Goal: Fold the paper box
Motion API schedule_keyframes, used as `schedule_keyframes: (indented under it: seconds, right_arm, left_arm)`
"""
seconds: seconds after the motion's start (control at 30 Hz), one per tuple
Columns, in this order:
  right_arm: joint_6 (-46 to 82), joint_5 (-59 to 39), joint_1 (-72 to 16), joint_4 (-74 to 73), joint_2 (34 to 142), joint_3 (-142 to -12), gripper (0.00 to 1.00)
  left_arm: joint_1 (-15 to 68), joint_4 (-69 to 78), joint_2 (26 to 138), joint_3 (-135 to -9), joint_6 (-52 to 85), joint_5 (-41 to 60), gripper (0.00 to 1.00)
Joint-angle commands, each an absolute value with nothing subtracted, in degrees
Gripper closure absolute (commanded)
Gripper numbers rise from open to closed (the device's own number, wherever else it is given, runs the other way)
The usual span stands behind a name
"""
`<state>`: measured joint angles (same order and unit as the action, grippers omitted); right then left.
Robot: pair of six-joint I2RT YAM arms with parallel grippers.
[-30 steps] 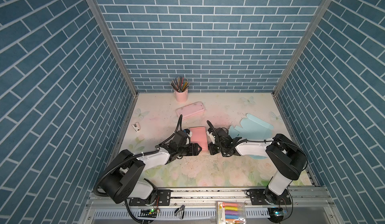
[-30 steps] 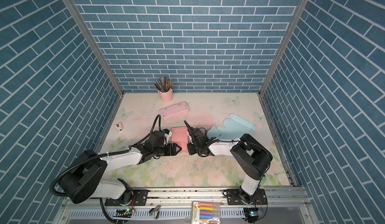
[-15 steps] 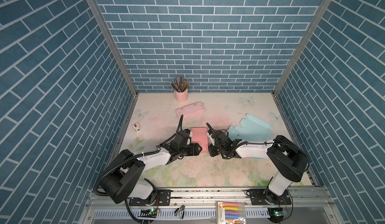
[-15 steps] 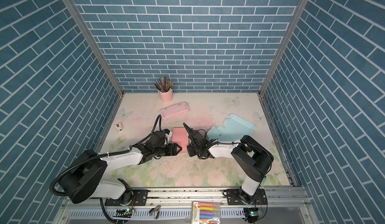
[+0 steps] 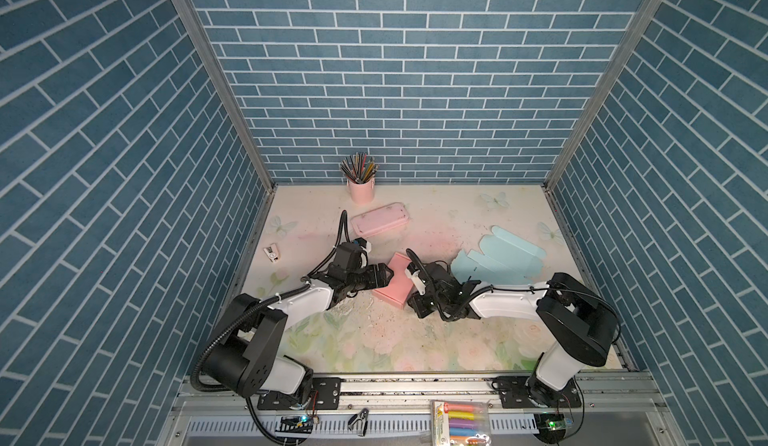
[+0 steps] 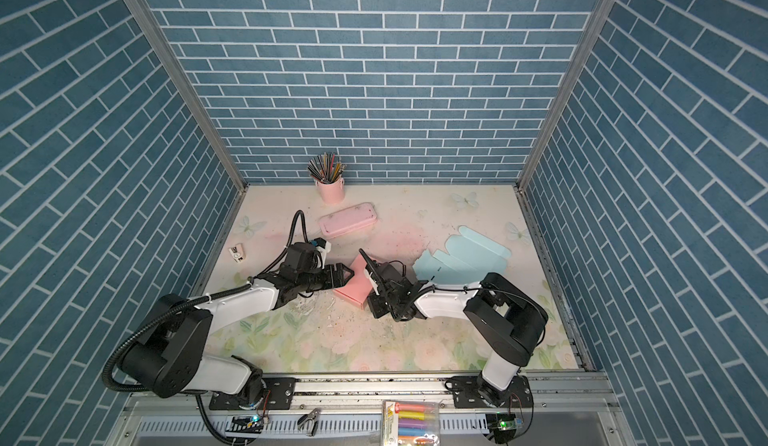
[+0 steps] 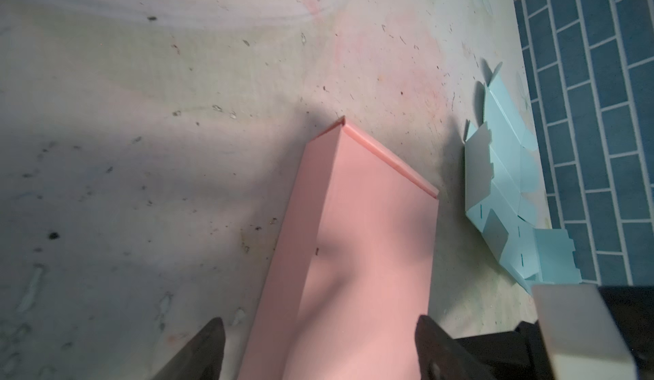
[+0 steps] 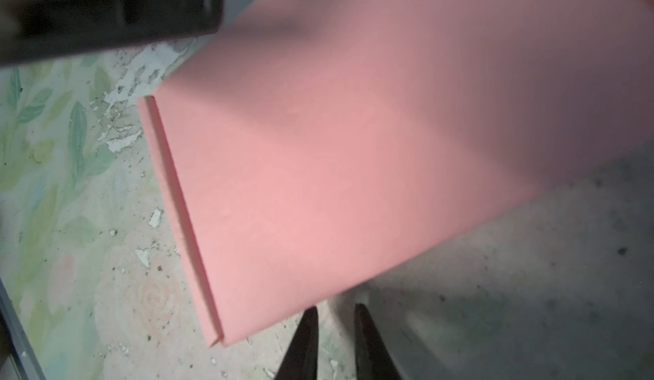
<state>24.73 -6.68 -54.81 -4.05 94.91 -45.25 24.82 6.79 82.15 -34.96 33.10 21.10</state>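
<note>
A pink folded paper box [image 6: 352, 287] lies slantwise at the middle of the floral-printed tabletop [image 6: 374, 348]. The left hand [image 6: 343, 275] meets the box's left edge and the right hand [image 6: 372, 301] sits at its near right corner; from up here their jaws cannot be made out. Just right of them lies a light blue flat die-cut card sheet [image 6: 465, 255]. Farther back rest a pink oblong case [image 6: 348, 224] and a pink cup of pencils [image 6: 331, 192]. A small white object [image 6: 237, 253] sits near the left wall.

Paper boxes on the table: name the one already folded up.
The pink box in the middle: its panels are closed into a box, while the light blue one lies as a flat, unfolded sheet.
</note>
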Motion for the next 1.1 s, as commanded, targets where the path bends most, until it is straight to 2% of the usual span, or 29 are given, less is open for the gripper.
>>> schedule_keyframes:
  seconds: [0.0, 0.07, 0.13, 0.17, 0.4, 0.63, 1.07]
  right_arm:
    - [22.4, -6.2, -53.2, -1.4, 90.4, -45.1, 0.75]
    - [21.7, -6.5, -51.6, -0.2, 88.7, -45.3, 0.71]
    - [21.8, -6.9, -49.6, 1.2, 87.2, -46.6, 0.6]
    - [21.5, -7.9, -48.5, 1.9, 87.2, -47.6, 0.57]
    - [20.7, -13.5, -42.3, 13.1, 93.4, -62.8, 0.39]
    - [21.8, -15.4, -41.2, 12.1, 100.7, -67.9, 0.37]
    - [17.9, -17.4, -39.3, 13.0, 111.4, -78.5, 0.38]
  left_arm:
    - [24.0, 2.5, 80.2, -35.5, 30.5, 18.7, 0.14]
    - [23.9, -0.2, 78.5, -36.0, 29.7, 17.0, 0.14]
    - [23.9, -3.7, 76.5, -36.3, 29.7, 16.3, 0.13]
    - [24.0, -5.0, 75.8, -36.4, 30.0, 16.4, 0.13]
    - [25.1, -8.8, 67.8, -31.9, 36.0, 18.7, 0.12]
    - [26.8, -10.3, 62.3, -28.8, 37.7, 21.2, 0.12]
    - [32.0, -2.3, 70.7, -31.4, 40.2, 23.3, 0.12]
